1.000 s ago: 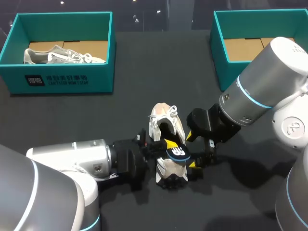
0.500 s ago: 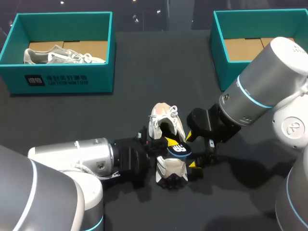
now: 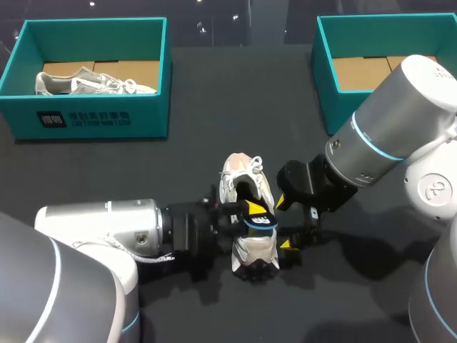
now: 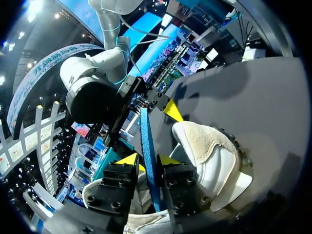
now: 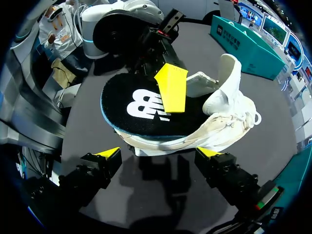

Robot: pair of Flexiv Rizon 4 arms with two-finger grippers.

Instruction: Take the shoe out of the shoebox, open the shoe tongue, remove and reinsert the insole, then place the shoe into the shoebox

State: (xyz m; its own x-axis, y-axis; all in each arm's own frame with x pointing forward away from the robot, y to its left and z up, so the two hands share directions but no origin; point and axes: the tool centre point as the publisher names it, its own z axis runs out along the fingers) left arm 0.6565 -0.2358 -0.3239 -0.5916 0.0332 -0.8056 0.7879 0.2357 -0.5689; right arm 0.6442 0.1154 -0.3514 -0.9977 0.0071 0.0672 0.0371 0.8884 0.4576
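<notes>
The black insole (image 3: 258, 219), lower centre of the head view, had slid slightly up and left over the past second, settling lower over the mouth of the white shoe (image 3: 251, 256). Reinsertion looked under way, not finished. My left gripper (image 3: 245, 214) pinched the insole's edge between its fingers. My right gripper (image 3: 283, 223) stood spread wide and empty, just right of the shoe.
</notes>
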